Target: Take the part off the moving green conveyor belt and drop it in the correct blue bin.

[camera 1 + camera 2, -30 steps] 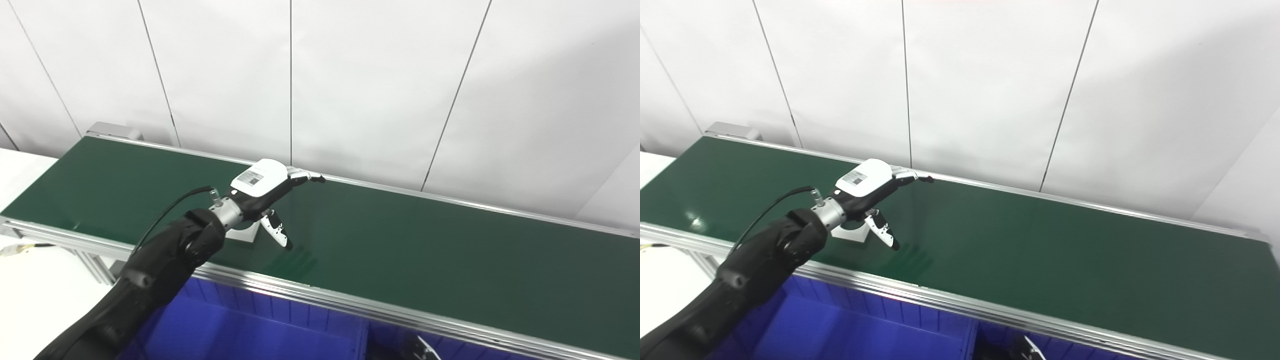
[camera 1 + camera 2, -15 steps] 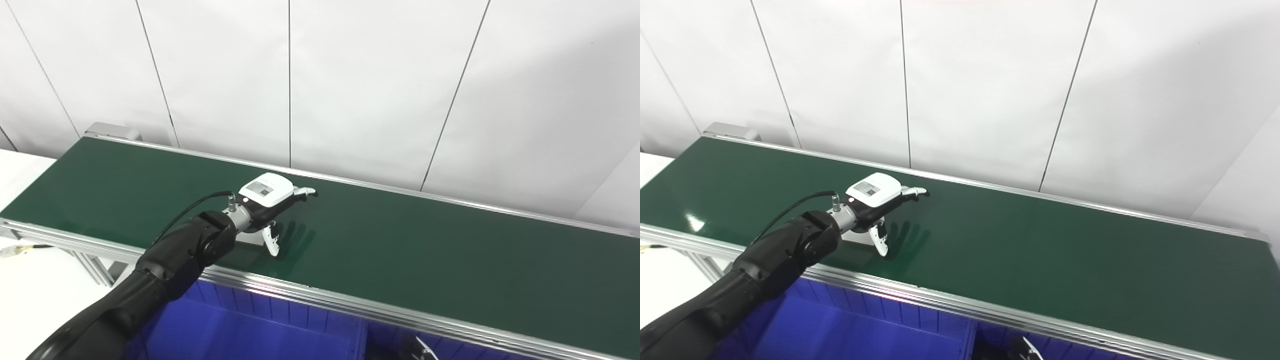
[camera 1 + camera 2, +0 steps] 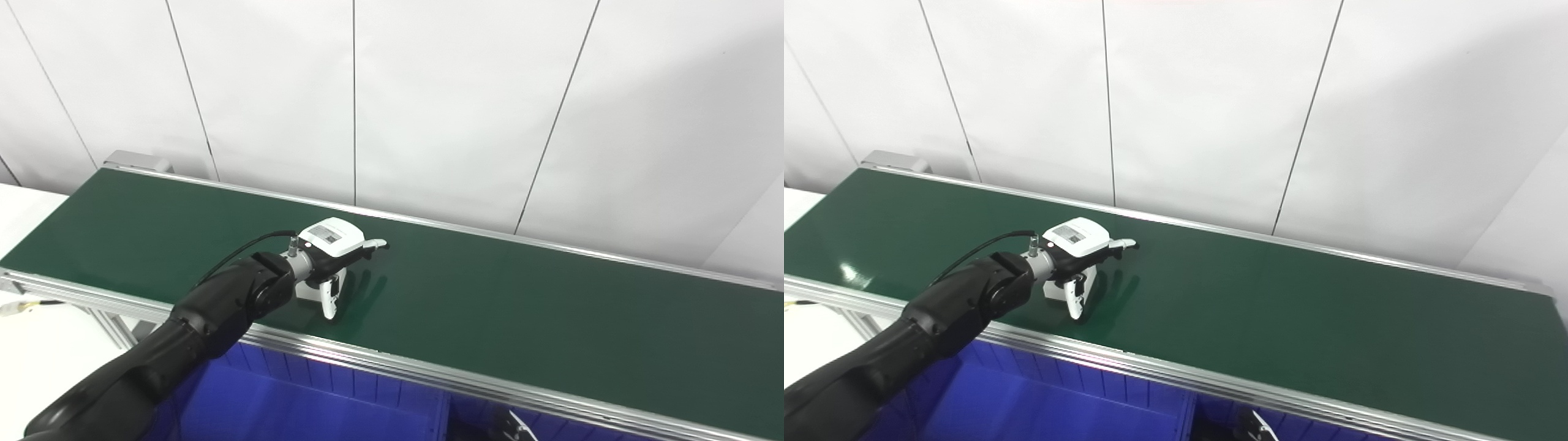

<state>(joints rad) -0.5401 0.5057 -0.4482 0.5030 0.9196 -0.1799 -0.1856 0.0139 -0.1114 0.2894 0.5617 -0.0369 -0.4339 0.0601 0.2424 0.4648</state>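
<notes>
A small white block-shaped part (image 3: 308,290) rides on the green conveyor belt (image 3: 520,306), near its front rail. My left hand (image 3: 334,245) hovers low right over it, palm down. The fingers (image 3: 375,244) stretch out past the part, and the thumb (image 3: 329,299) hangs down in front of its near side. The hand is open, fingers apart, and most of the part is hidden under the palm. Only a sliver of the right hand (image 3: 516,427) peeks up at the bottom edge, beside the blue bins (image 3: 294,407).
The belt's aluminium front rail (image 3: 429,373) runs between the belt and the bins. A divider wall (image 3: 444,411) separates two bin compartments. A white panelled wall stands behind the belt, and a white table surface (image 3: 37,361) lies at the left.
My left hand has dropped down toward the belt and shifted slightly right. Its thumb has swung in beside the part, which has moved right with the belt.
</notes>
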